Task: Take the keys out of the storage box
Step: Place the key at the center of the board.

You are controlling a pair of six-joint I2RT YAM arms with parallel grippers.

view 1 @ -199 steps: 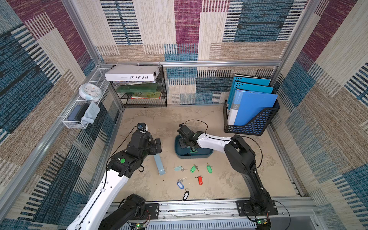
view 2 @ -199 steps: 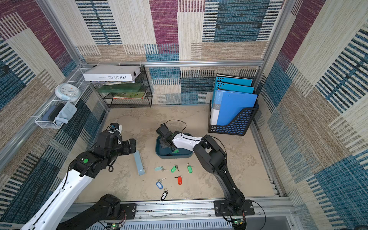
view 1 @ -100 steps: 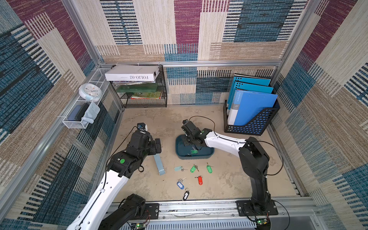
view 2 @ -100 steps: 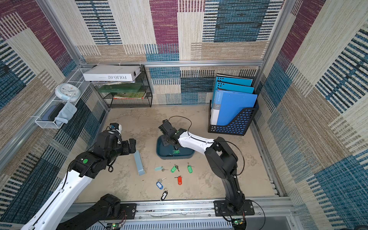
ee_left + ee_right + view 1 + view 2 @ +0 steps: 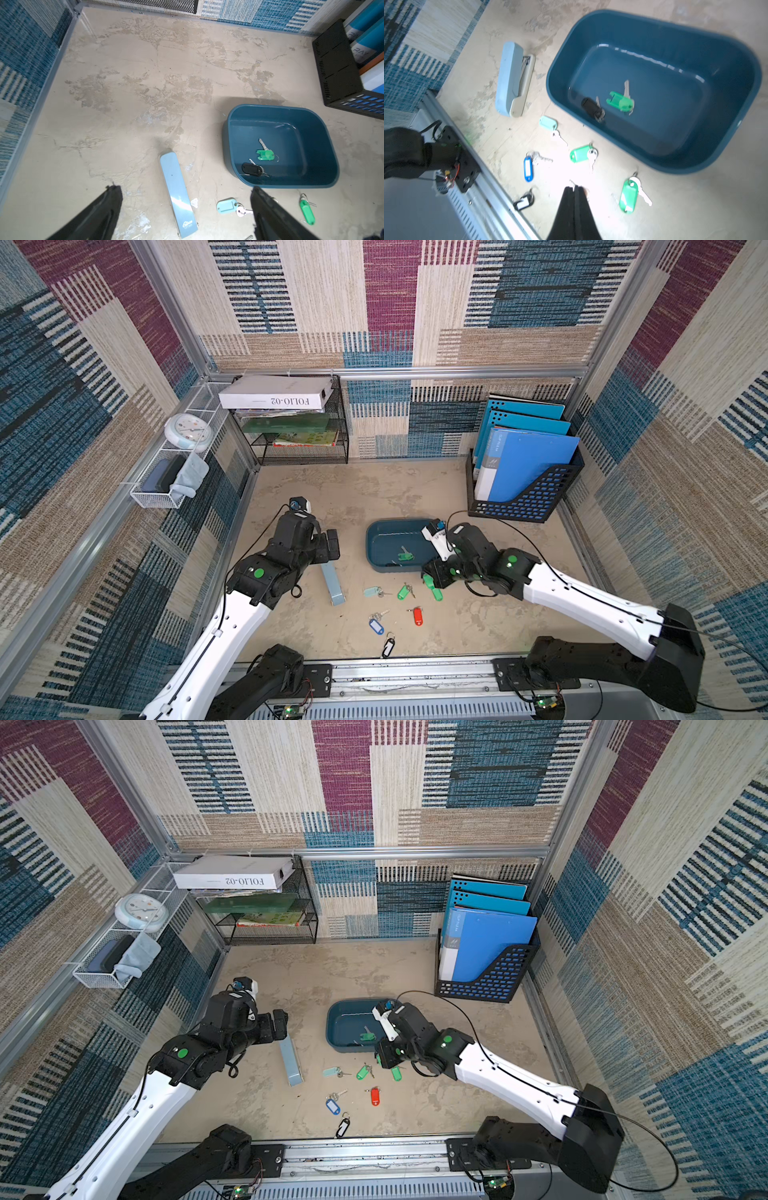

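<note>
Your right gripper [image 5: 574, 188] is pressed shut on a green-tagged key, above the table [image 5: 695, 207] beside the box [image 5: 737, 83]. Two keys [image 5: 620, 101] (one green-tagged, one black-tagged) lie in the box; six more lie just outside it. Your left gripper [image 5: 184, 187] stands wide open.

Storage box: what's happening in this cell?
The storage box holds two keys: a green-tagged key and a black-tagged key; six others lie on the table in front. The right arm hangs beside the box's near edge, jaws shut, a green-tagged key between them. The left arm hovers by a pale blue stapler, jaws open.
</note>
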